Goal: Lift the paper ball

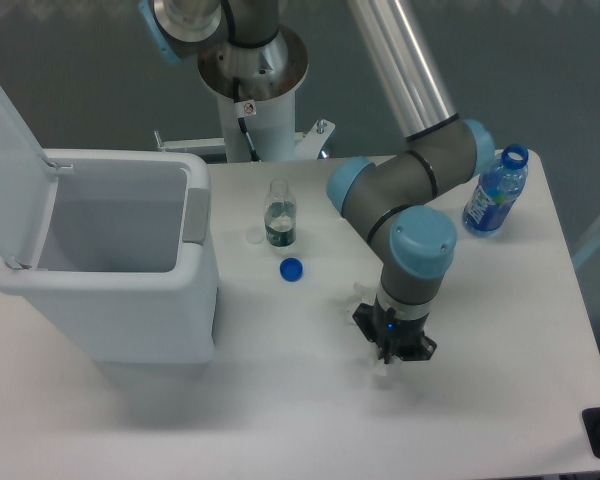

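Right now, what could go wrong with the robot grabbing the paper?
1. Only a small bit of the paper ball shows under the tool, so the grip may be weak and the paper could slip out.
2. The open bin is far across the table; swinging there might bump the small glass bottle.

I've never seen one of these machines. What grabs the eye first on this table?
Probably the grey arm with blue caps, bent over the middle of the table, its black gripper pointing down with a bit of white paper ball showing under it. At the left stands a big white bin with its lid up. A blue-capped water bottle stands at the far right corner, and a small glass bottle with a loose blue cap nearby.
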Tool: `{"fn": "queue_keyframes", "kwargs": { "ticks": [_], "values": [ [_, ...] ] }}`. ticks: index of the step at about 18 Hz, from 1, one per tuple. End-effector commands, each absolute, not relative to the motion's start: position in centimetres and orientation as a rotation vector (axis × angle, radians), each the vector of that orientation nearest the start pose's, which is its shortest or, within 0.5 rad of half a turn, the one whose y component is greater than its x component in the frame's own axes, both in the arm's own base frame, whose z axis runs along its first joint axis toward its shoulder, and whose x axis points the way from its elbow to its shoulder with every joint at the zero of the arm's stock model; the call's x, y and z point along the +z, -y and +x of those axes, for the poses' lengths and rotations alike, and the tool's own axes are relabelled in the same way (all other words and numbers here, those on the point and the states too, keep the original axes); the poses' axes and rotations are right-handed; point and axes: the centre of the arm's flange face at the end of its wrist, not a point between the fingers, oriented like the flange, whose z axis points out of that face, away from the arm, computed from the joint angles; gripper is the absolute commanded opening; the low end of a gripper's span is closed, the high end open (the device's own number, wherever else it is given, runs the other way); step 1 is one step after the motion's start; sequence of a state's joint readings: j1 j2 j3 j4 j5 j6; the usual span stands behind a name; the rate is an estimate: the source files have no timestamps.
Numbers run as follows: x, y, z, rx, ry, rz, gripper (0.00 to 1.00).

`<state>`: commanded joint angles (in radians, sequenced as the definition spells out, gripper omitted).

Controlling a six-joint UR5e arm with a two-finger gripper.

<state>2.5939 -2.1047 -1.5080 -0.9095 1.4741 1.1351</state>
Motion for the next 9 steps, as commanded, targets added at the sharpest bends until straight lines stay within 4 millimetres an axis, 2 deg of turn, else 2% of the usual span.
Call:
{"fn": "queue_keyframes", "kwargs": {
  "ticks": [6,9],
  "values": [
    [33.3,-43.1,-56.0,0.096,-0.053,-2.997,0.00],
    [35.3,-42.1,-57.3,0.110,-0.192,-3.000,0.00]
  ]
}}
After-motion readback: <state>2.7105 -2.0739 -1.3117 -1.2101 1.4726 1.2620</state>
